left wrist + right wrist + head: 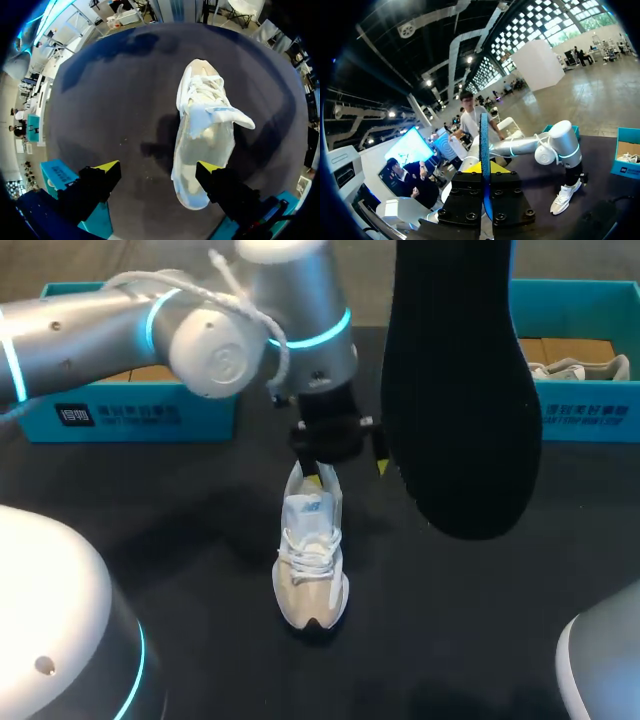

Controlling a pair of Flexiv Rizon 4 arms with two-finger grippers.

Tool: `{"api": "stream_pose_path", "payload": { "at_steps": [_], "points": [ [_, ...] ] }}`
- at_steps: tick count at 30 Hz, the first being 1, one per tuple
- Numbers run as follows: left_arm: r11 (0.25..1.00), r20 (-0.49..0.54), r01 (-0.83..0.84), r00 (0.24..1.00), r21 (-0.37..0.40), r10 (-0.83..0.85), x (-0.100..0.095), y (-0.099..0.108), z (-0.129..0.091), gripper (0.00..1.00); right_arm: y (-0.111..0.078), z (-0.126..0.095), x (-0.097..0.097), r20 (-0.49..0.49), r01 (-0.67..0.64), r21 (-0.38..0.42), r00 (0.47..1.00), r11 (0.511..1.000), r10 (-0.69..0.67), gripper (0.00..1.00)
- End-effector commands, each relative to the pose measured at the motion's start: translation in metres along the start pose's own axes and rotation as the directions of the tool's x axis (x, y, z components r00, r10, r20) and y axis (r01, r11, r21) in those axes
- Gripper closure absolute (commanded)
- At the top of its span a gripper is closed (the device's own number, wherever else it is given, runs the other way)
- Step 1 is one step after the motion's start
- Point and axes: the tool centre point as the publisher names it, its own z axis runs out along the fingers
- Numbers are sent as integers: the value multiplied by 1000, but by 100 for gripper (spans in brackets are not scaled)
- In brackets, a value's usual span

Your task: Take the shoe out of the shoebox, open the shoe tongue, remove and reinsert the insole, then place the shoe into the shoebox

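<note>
Our shoe (312,562) is out of the box and stands upright around the middle of the tabletop (180,540), toe toward the near edge and heel toward the far edge. Its tongue (232,117) is pulled up and stands in line with the shoe.

Our left gripper (347,472) hangs right over the heel end with its fingers spread wide. One yellow tip (209,166) sits at the heel rim and the other is out over bare tabletop beside the shoe. We can't tell if the near tip actually touches the shoe.

Our right gripper (484,172) is up off the table pinching the insole (484,142). In the wrist view it's edge-on, a thin strip squeezed between both fingers. From the head view the insole is a big dark shape high above the right side of the table.

Left box (130,415) is at the far left corner and right box (590,410) at the far right corner, with a second shoe (580,368) in it.
</note>
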Motion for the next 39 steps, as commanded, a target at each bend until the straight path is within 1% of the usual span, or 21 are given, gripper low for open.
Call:
{"api": "stream_pose_path", "payload": {
  "at_steps": [1,6,7,9,13,14,15,16,17,19,21,24,26,28,29,31,33,34,35,37,39],
  "points": [
    [1000,231,18,973,1,-18,17,-6,-39,0,1,1,1,2,-2,1,1000,1000,2,100],
    [999,427,17,904,30,-28,13,-15,-73,0,1,1,1,2,-2,1,1000,1000,2,100],
    [999,450,19,892,36,-34,13,-15,-77,0,1,1,1,2,-2,1,1000,1000,2,100],
    [999,538,15,842,44,-36,12,-16,-91,0,1,1,1,2,-2,1,1000,1000,2,100],
    [998,658,3,752,62,-43,15,-17,-112,0,1,1,1,2,-2,1,1000,1000,2,100],
    [998,658,3,752,62,-43,15,-17,-112,0,1,1,1,2,-2,1,1000,1000,2,100],
    [997,725,-11,687,81,-51,17,-17,-122,0,1,1,1,2,-2,1,1000,1000,2,100],
    [996,743,-16,667,86,-53,17,-17,-124,0,1,1,1,2,-2,1,1000,1000,2,100],
    [995,781,-34,622,94,-52,19,-18,-128,0,1,1,1,2,-2,1,1000,1000,2,100],
    [992,825,-49,562,115,-68,20,-19,-134,0,1,1,1,2,-2,1,1000,1000,2,100],
    [992,877,-84,479,93,-42,23,-20,-140,0,1,1,1,2,-2,1,1000,1000,2,100],
    [991,921,-107,388,78,-30,23,-19,-149,0,1,1,1,2,-2,1,1000,1000,2,100],
    [990,949,-132,316,54,-10,23,-21,-157,0,1,1,1,2,-2,1,1000,1000,2,100],
    [989,955,-138,296,55,-12,23,-22,-161,0,1,1,1,2,-2,1,1000,1000,2,100],
    [987,967,-152,255,44,-4,23,-22,-165,0,1,1,1,2,-2,1,1000,1000,2,100],
    [985,979,-166,205,47,-12,23,-22,-172,0,1,1,1,2,-2,1,1000,1000,2,100],
    [983,984,-177,178,50,-18,22,-22,-176,0,1,1,1,2,-2,1,1000,1000,2,100],
    [981,988,-188,152,43,-14,22,-22,-178,0,1,1,1,2,-2,1,1000,1000,2,100],
    [981,988,-188,152,43,-14,22,-22,-178,0,1,1,1,2,-2,1,1000,1000,2,100],
    [974,994,-220,107,49,-26,20,-22,-183,0,1,1,1,2,-2,1,1000,1000,2,100],
    [974,994,-220,107,49,-26,20,-22,-183,0,1,1,1,2,-2,1,1000,1000,2,100]
  ]
}}
